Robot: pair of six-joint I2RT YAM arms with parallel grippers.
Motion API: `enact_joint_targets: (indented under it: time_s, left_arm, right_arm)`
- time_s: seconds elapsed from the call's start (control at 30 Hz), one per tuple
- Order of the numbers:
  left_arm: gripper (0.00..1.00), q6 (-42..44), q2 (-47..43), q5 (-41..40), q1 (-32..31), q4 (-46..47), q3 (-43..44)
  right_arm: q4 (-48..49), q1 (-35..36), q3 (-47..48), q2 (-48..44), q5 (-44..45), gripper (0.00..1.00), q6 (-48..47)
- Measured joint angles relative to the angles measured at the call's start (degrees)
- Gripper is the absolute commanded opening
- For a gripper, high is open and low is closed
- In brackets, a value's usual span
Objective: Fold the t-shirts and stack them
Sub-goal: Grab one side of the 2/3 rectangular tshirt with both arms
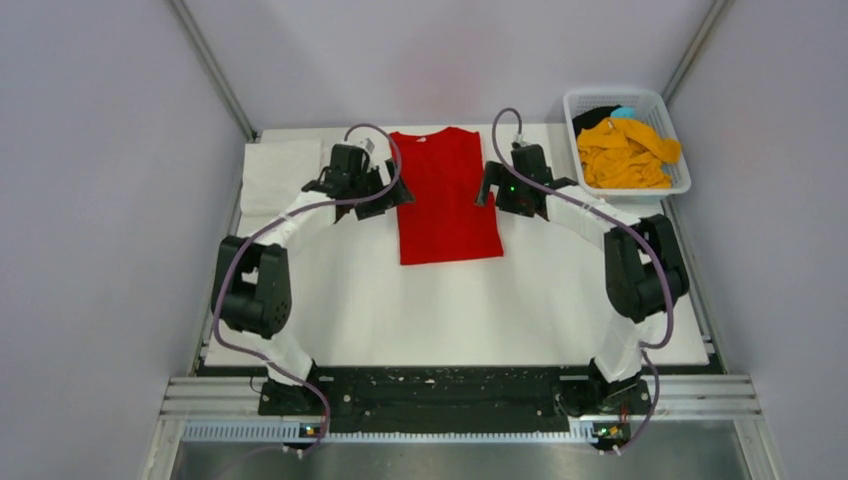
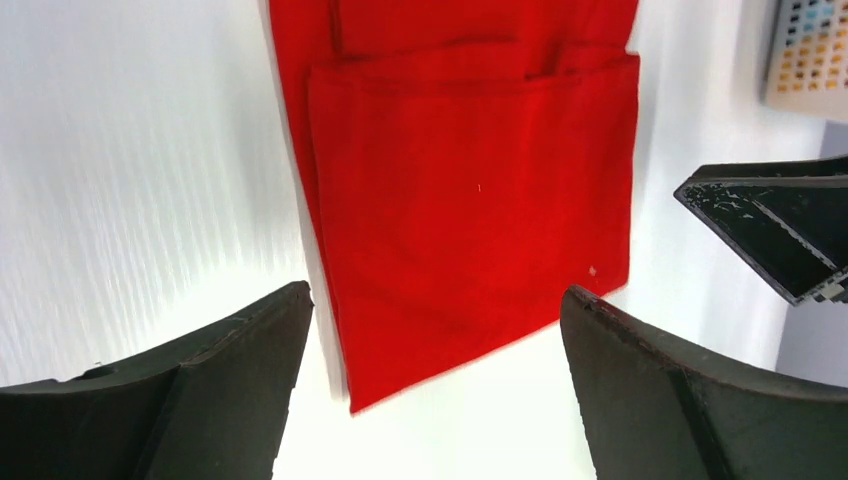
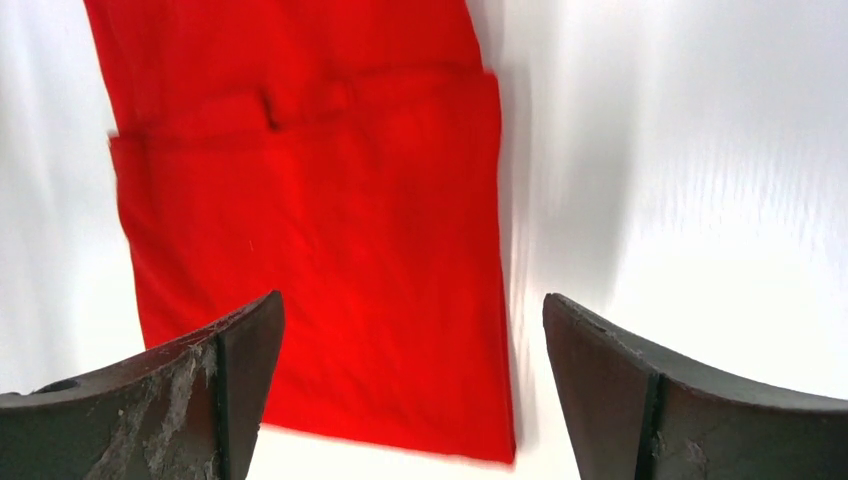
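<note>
red t-shirt (image 1: 447,195) flat | left fingers (image 2: 230,400), right fingers (image 3: 180,400) spread, flanking edges

The left arm (image 1: 268,262) and right arm (image 1: 628,250) are each built of bulky black joint housings (image 1: 250,300) joined by white sleeved segments (image 1: 290,222). A grey-purple cable (image 1: 372,126) loops along each arm. A small green light (image 1: 511,187) glows on the right wrist. The left end effector (image 2: 435,300) and right end effector (image 3: 412,305) carry matte black wedge-shaped fingers (image 3: 170,400), the right ones scuffed with pale scratches.
</note>
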Motion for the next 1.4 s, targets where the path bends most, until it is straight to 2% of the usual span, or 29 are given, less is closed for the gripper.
enact_joint_targets:
  time_s: [0.13,0.27,0.37,0.5,0.87,0.97,1.1,1.4]
  left_arm:
    - [0.99,-1.3,-7.6,0.5,-0.4,3.0,-10.0]
    - [0.98,-3.1,-9.6,0.4,-2.2,3.7,-17.9]
    - [0.93,-5.2,-9.7,0.3,-4.1,4.3,-22.8]
    - [0.81,-7.9,-9.7,0.3,-5.0,6.1,-25.6]
    - [0.44,-13.1,-6.6,-2.1,-5.4,12.5,-26.1]
    - [0.30,-13.6,-6.1,-2.4,-5.9,13.0,-26.4]
    - [0.02,-14.3,-5.5,-3.0,-6.3,13.3,-26.8]
    - [0.00,-14.8,-5.1,-3.3,-6.4,13.6,-26.8]
  right_arm:
    - [0.1,0.0,-8.9,-7.4,-1.3,0.99,0.0]
    - [-0.2,0.0,-16.7,-12.2,-2.5,0.99,0.0]
    - [-0.1,0.0,-20.4,-13.5,-3.5,0.99,0.1]
    - [-0.2,0.0,-22.1,-13.5,-4.9,0.97,0.0]
    - [0.7,0.0,-22.2,-13.5,-5.9,0.95,0.0]
    - [0.7,0.0,-22.2,-13.5,-5.9,0.94,0.0]
    - [0.7,0.0,-22.2,-13.5,-5.9,0.90,0.0]
    - [0.8,0.0,-23.3,-13.5,-5.7,0.70,0.0]
